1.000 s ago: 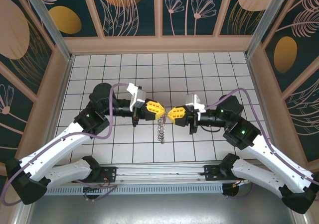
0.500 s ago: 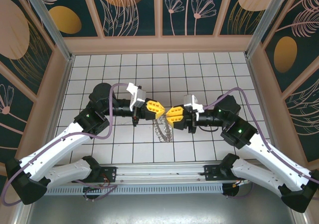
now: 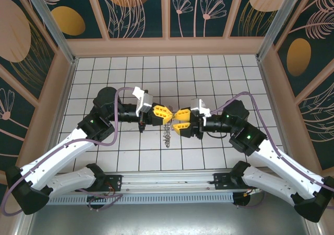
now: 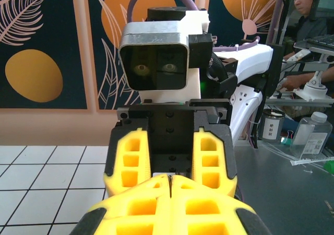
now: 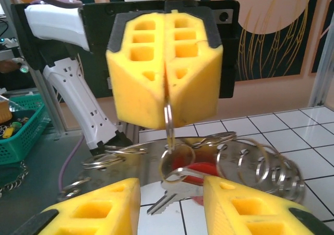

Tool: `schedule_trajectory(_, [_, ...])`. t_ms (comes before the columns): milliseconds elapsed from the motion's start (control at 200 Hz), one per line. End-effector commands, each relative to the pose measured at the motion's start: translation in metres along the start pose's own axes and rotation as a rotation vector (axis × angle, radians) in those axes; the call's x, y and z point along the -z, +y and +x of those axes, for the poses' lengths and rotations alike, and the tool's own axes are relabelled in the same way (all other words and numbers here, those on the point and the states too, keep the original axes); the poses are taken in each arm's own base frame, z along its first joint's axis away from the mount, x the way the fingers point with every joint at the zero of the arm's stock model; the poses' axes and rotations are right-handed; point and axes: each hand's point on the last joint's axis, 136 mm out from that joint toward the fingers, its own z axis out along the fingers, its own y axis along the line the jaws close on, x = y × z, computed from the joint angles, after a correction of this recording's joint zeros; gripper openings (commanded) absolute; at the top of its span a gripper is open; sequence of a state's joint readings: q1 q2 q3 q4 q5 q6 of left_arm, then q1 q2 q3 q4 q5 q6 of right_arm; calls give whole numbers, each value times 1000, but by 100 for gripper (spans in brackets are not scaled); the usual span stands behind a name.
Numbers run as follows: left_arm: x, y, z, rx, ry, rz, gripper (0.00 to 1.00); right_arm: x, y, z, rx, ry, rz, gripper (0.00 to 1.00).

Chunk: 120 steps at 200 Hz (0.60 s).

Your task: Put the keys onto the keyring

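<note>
A: What is seen from above?
B: The left gripper [image 3: 166,115] is held closed, nose to nose with the right gripper [image 3: 179,121]. The keyring [image 3: 167,136] is hung beneath them, over the tiles.
A: At the left wrist?
B: Its fingers are pressed together; the right jaws are parted.
A: At the right wrist?
B: A loop of the keyring is pinched by the left gripper. The keys [image 5: 182,185] are hung below.

1. A white tiled floor with dark grid lines [image 3: 209,73] filled the middle.
2. Dark teal wall panels with orange ovals and pale line-drawn plants [image 3: 141,10] stood at 9, 12 and 3 o'clock.
3. A pale wooden ledge [image 3: 167,46] bordered the floor at 12 o'clock.
4. A ribbed grey metal rail [image 3: 167,197] lay at 6 o'clock.
</note>
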State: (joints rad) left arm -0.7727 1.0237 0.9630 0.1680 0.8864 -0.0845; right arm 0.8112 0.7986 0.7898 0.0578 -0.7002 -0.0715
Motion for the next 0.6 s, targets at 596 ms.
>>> schedule_trajectory(596, [5,-15,-32,-67,-66,30,0,-7,-8,-5,27,-36,23,32])
